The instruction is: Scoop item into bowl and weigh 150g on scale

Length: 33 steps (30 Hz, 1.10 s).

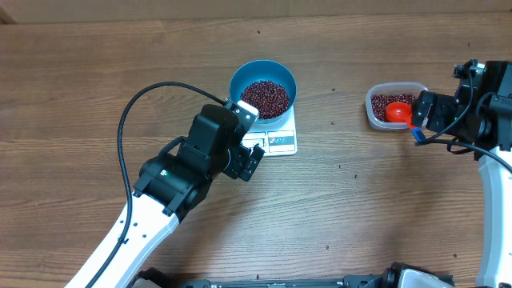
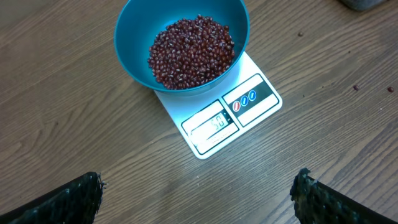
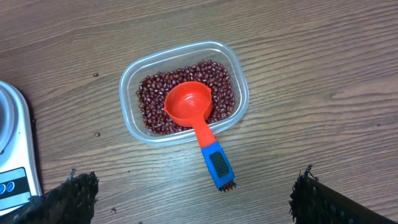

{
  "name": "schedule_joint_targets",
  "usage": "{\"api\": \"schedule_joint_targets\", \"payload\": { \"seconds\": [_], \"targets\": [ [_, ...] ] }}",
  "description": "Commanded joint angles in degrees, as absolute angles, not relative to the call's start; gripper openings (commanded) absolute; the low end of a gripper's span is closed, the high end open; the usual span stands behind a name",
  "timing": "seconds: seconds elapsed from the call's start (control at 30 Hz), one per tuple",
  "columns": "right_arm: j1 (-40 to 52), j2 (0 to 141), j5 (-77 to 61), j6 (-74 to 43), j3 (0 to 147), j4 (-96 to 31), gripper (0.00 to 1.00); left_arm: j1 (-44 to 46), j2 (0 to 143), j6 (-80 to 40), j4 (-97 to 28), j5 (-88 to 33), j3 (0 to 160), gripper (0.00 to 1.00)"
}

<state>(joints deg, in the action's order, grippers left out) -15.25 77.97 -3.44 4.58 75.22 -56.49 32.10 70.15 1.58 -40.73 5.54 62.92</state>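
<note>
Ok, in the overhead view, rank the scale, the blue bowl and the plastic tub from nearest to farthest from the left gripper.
1. Scale: right beside the left gripper, at its fingertips.
2. Blue bowl: sitting on the scale's far end, just beyond.
3. Plastic tub: far off, on the right side.

the surface is a wooden table (image 1: 80, 80), brown, with long grain lines that run from side to side. small dark dots (image 1: 258, 32) are spread over the wood. along the far edge lies a paler strip (image 1: 160, 6); what it is, i cannot tell. the light is soft and even, and the shadows are weak.
</note>
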Motion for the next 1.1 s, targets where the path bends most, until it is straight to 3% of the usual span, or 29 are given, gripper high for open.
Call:
{"api": "schedule_joint_targets", "payload": {
  "seconds": [0.0, 0.73, 1.07],
  "targets": [
    [-15.14, 77.25, -3.22, 4.97, 76.79, -56.29, 1.00, 31.86, 69.65, 0.84, -40.51, 4.86, 62.76, 0.99],
    [-15.14, 77.25, -3.22, 4.97, 76.79, -56.29, 1.00, 32.08, 69.65, 0.86, -43.27, 4.80, 62.76, 1.00],
    [-15.14, 77.25, -3.22, 4.97, 76.79, -56.29, 1.00, 33.63, 71.22, -21.21, -40.88, 5.32, 56.03, 1.00]
  ]
}}
